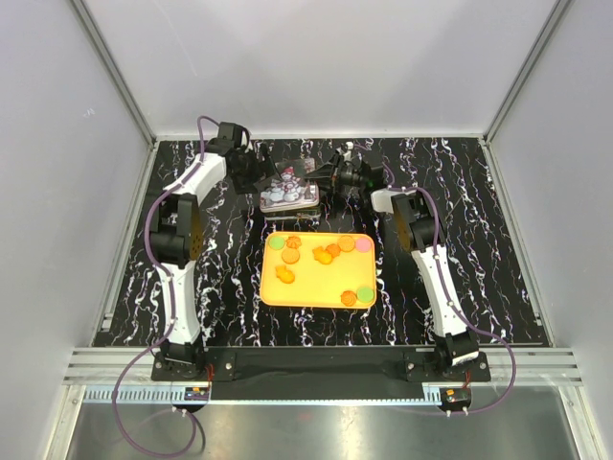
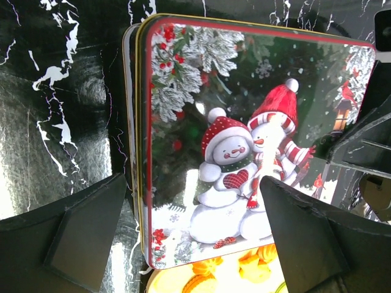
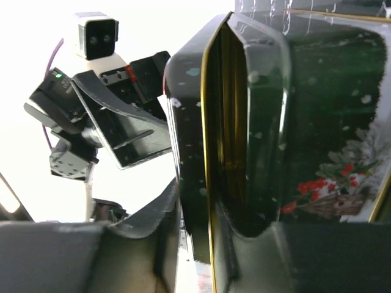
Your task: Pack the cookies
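The cookies (image 1: 289,256), small orange, green and pink discs, lie scattered on a yellow tray (image 1: 316,302); some show at the bottom of the left wrist view (image 2: 211,267). Behind the tray lies a rectangular tin with a snowman lid (image 1: 287,192) (image 2: 244,134). The lid sits slightly offset from the base. My left gripper (image 1: 251,172) (image 2: 195,201) is open, its fingers (image 2: 85,238) spread above the tin's left part and touching nothing. My right gripper (image 1: 326,177) (image 3: 220,226) is opening at the tin's right edge (image 3: 244,122), with a gap showing between lid and base.
The black marbled tabletop (image 1: 460,220) runs out to the white walls at the back and sides. The tray sits directly in front of the tin. Both arms reach towards the back centre, and the left arm shows in the right wrist view (image 3: 98,122).
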`<state>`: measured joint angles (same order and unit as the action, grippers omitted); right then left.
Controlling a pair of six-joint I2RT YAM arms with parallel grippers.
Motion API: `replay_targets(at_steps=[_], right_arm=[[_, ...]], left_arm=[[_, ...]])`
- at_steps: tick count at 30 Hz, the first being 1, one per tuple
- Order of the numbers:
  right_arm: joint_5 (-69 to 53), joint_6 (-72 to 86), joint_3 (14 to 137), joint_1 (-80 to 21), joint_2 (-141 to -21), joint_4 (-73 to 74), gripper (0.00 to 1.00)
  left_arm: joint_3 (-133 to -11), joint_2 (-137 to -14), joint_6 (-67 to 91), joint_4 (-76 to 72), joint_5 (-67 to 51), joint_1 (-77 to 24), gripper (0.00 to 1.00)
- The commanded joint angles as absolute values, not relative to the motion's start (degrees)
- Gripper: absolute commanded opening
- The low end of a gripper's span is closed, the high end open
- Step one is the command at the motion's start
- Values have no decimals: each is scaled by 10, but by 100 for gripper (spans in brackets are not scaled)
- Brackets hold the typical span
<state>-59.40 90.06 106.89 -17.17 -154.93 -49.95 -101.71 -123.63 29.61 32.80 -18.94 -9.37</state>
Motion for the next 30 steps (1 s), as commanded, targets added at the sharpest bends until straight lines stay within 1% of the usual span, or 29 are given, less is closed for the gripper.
replay_targets(at_steps=[1, 5, 13, 20, 30], right_arm=[[-592, 911, 1066, -164, -1541, -535, 34], [-595, 920, 1064, -165, -1540, -547, 41], [-595, 903, 1038, -155, -1514, -533, 50], [-598, 855, 1007, -146, -1488, -484, 54], [-599, 793, 980, -134, -1463, -411, 55]], left_arm=[[-1016, -1238, 299, 297, -200, -92, 98], [-1011, -1238, 308, 279, -221, -91, 97], [-1005, -1225, 326, 258, -243, -91, 95], [-1004, -1228, 329, 259, -245, -92, 94], [-1007, -1223, 330, 259, -245, -92, 94]])
